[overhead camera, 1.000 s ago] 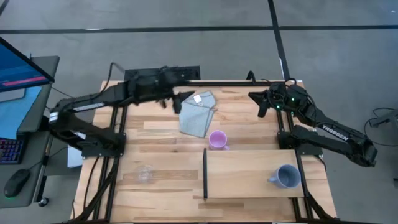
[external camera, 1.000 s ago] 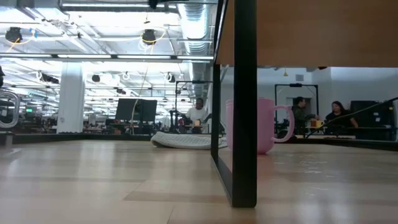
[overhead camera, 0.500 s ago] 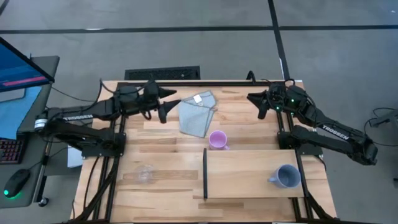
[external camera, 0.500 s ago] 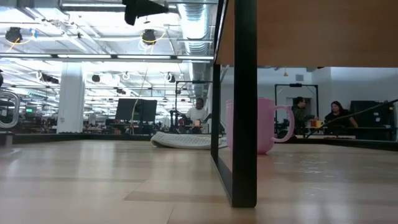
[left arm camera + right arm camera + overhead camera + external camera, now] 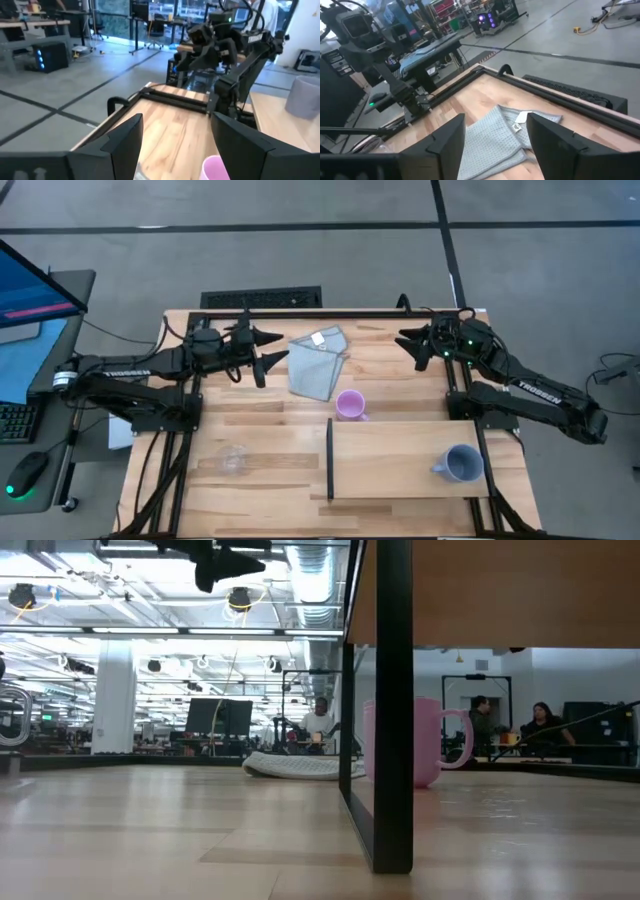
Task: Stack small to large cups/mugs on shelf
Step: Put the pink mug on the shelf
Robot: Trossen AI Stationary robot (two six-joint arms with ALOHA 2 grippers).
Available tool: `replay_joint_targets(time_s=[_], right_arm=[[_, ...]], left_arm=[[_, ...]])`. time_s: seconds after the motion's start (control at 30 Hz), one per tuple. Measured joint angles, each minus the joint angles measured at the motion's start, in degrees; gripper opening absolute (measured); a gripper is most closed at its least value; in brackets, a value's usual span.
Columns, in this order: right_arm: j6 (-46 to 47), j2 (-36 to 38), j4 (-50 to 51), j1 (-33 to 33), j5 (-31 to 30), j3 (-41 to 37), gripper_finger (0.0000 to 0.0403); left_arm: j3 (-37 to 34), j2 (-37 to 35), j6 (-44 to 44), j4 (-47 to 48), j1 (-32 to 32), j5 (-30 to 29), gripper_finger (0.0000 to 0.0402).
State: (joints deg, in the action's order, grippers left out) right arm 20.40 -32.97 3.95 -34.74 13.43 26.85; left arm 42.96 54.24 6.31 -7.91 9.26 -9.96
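A pink mug stands on the tabletop just past the shelf's far edge. It also shows in the low view, pink mug, and in the left wrist view, pink mug. A grey-blue mug stands on the shelf's right part. A clear cup stands on the table left of the shelf. My left gripper hangs open above the table's far left, beside a cloth. My right gripper hangs open above the far right. Both point at each other across the table and hold nothing.
A folded light-blue cloth lies between the grippers at the far middle, cloth. A thin black divider stands at the shelf's left end. Black frame rails run along the table's edges. A desk with a monitor stands off the table's left side.
My left gripper has drawn back from over the table's far edge toward the left edge and come down, staying open. My right gripper has kept its place and its fingers have spread open. The mugs, cup and cloth have not moved.
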Motion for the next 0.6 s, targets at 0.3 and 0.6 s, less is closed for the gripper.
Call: replay_joint_targets(time_s=[0.3, 0.6], right_arm=[[0.26, 0.0, 0.29, -0.48, 0.0, 0.0, 0.024], [2.13, 0.0, 0.31, 0.53, 0.02, 0.0, 0.024]], left_arm=[[-7.56, -6.38, 2.89, -0.92, 0.0, -2.18, 0.0226], [-13.81, -13.66, 5.84, 0.48, 0.04, -5.26, 0.0226]])
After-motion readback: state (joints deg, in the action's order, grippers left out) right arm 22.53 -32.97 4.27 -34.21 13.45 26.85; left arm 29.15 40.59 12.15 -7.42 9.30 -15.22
